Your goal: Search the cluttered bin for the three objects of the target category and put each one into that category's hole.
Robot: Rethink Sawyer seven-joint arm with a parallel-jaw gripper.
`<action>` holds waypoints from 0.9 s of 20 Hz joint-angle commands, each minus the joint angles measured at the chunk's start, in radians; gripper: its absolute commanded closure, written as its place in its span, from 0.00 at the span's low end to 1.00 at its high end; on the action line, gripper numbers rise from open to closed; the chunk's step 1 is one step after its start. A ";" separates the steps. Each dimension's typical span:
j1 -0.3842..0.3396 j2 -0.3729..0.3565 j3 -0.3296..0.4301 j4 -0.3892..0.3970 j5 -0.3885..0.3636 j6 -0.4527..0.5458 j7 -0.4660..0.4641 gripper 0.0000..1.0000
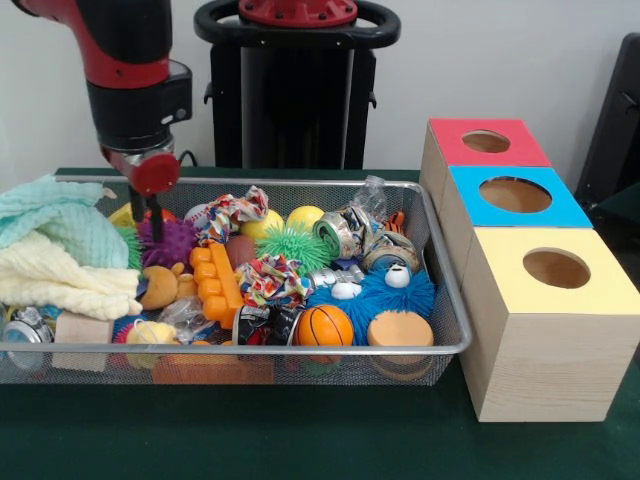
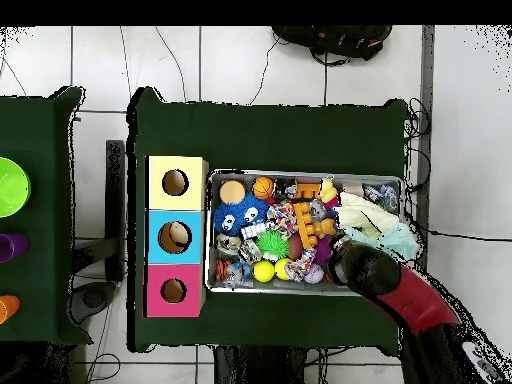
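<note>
The wire mesh bin [image 1: 250, 349] is full of toys; it also shows in the overhead view [image 2: 300, 173]. My gripper [image 1: 146, 222] hangs at the bin's far left corner with its two dark fingers [image 1: 157, 225] apart, tips down among the toys beside a purple spiky ball [image 1: 172, 240]. A yellow thing [image 1: 123, 215] lies just behind the fingers; I cannot tell if it is a duck. A small yellow-orange duck-like toy [image 1: 150, 333] lies near the front left, also in the overhead view [image 2: 328, 190]. The red-topped box's hole [image 1: 486, 141] is at the far right. In the overhead view the arm [image 2: 365, 268] hides the gripper.
Blue-topped [image 1: 515, 194] and yellow-topped [image 1: 556, 268] boxes stand in front of the red one. Folded cloths [image 1: 55, 255] pile up at the bin's left. An orange basketball [image 1: 325, 325], yellow balls [image 1: 304, 216], a blue fuzzy toy [image 1: 385, 295] and an orange block [image 1: 218, 285] crowd the bin.
</note>
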 commanded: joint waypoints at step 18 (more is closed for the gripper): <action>0.025 0.094 0.004 -0.086 0.117 -0.104 0.220 0.00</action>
